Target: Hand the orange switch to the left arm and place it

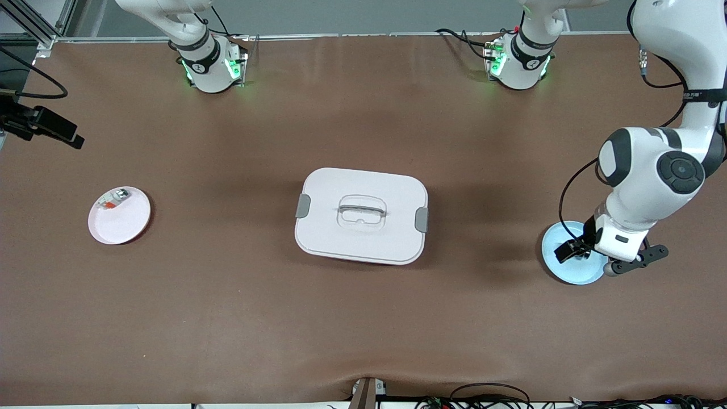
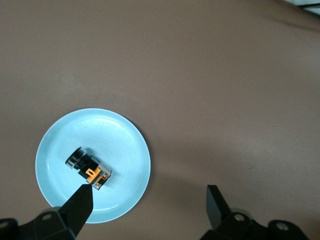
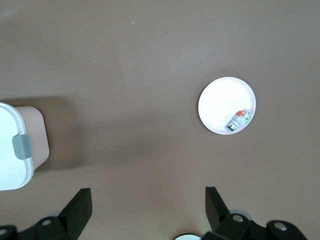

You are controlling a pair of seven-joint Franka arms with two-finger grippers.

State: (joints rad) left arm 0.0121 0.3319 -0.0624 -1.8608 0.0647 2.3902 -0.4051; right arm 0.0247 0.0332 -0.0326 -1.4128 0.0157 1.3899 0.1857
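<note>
The orange switch (image 2: 89,170) lies on its side in a light blue plate (image 2: 115,135) at the left arm's end of the table. My left gripper (image 2: 149,189) is open and well above that plate (image 1: 568,272). In the left wrist view one fingertip (image 2: 82,197) lines up near the switch and the other is over bare table. In the front view the left hand (image 1: 579,253) hides the switch. The white box (image 1: 361,215) stands shut at the table's middle. My right gripper (image 3: 148,190) is open and empty, high over bare table, at the left edge of the front view.
A pale pink plate (image 1: 120,216) with a small silver-and-clear part (image 1: 113,200) sits at the right arm's end; both show in the right wrist view (image 3: 227,105). The box corner (image 3: 12,150) shows there too. My black right gripper (image 1: 51,128) overhangs that end.
</note>
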